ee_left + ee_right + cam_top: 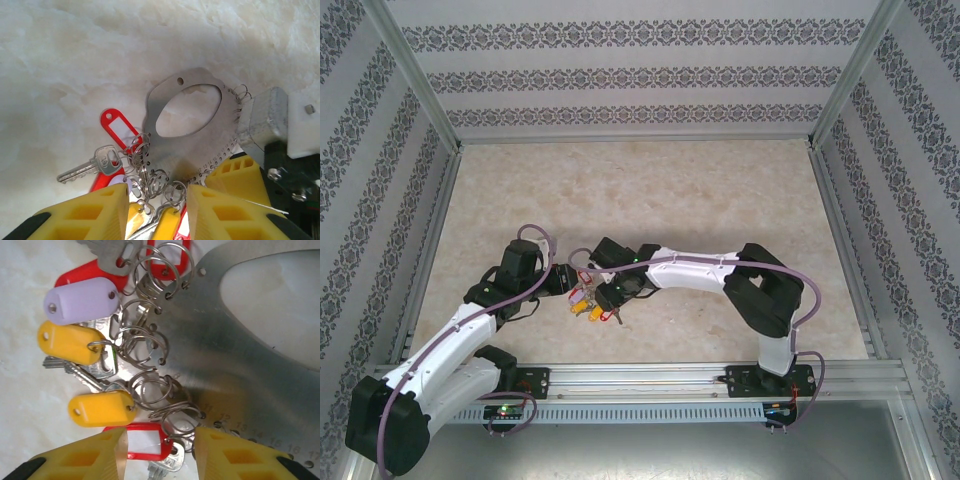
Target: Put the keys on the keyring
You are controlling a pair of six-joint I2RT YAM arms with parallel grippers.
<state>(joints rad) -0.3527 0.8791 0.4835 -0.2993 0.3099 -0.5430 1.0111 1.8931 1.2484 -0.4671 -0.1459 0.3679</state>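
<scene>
The keyring (200,150) is a flat grey metal plate with an oval hole, its edge strung with small steel rings (155,180). It lies at the table's middle (582,285), between both grippers. The keys (102,409) hang from those rings on yellow, red and lilac tags. My left gripper (156,192) hovers part open over a bunch of rings and yellow-tagged keys. My right gripper (160,440) straddles a red-tagged key (145,442) at the plate's numbered edge; whether its fingers press on it is unclear. Another red-tagged key (115,130) lies left of the plate.
The pale marbled table (650,190) is fenced by aluminium rails (430,230) and patterned walls. Purple cables (545,240) loop over both arms near the keyring. One yellow finger (240,172) of the right gripper and its grey block (262,120) crowd the plate's right side.
</scene>
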